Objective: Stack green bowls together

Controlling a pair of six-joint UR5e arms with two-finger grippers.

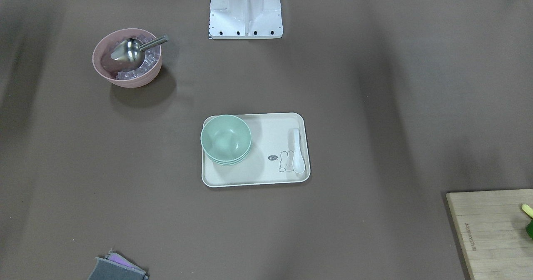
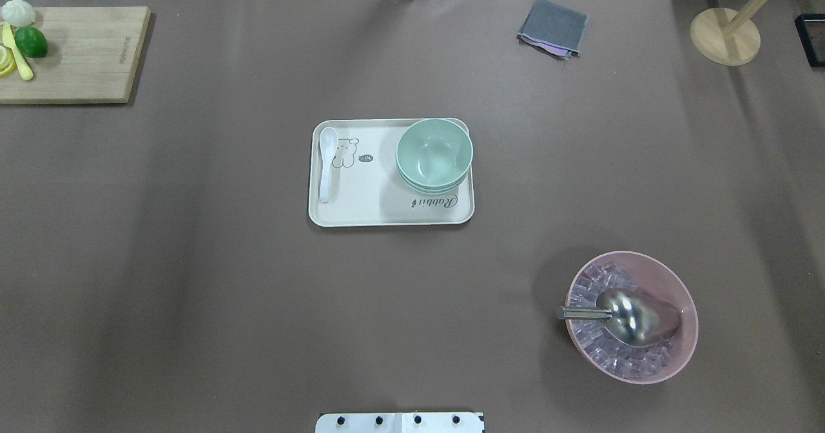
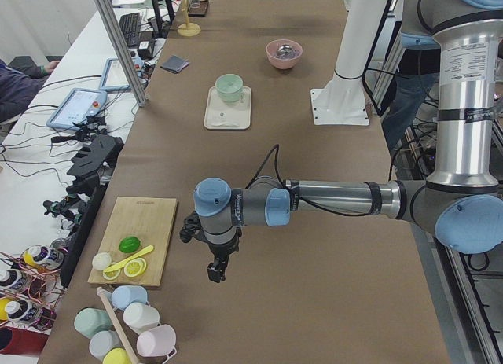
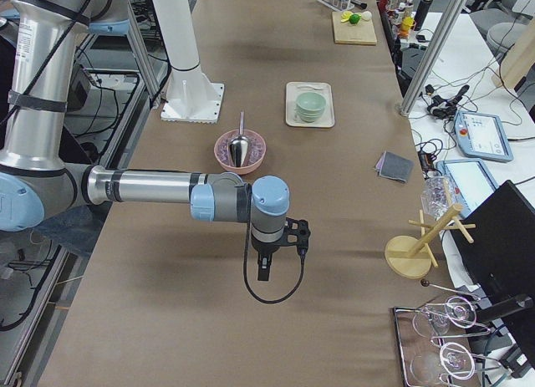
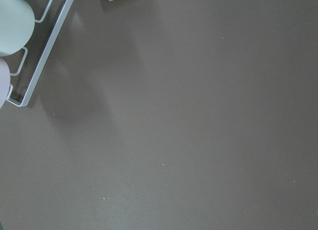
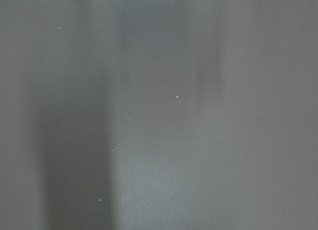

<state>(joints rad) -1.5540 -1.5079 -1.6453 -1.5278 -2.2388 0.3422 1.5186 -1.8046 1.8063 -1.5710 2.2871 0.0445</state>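
Note:
The green bowls [image 2: 434, 154] sit nested in one stack at the right end of the cream tray [image 2: 374, 211]. The stack also shows in the front-facing view [image 1: 226, 139], the left view [image 3: 229, 86] and the right view [image 4: 310, 104]. My left gripper [image 3: 217, 271] shows only in the left view, far from the tray near the cutting board; it is open. My right gripper [image 4: 263, 271] shows only in the right view, over bare table far from the tray; I cannot tell its state. The right wrist view shows only brown table; the left one also shows cups in a rack and an edge of the cutting board.
A white spoon [image 2: 327, 162] lies at the tray's left end. A pink bowl [image 2: 633, 316] with ice and a metal scoop stands at the near right. A wooden cutting board [image 2: 74, 53] with fruit, a grey cloth [image 2: 552, 28] and a wooden stand [image 2: 725, 35] line the far side.

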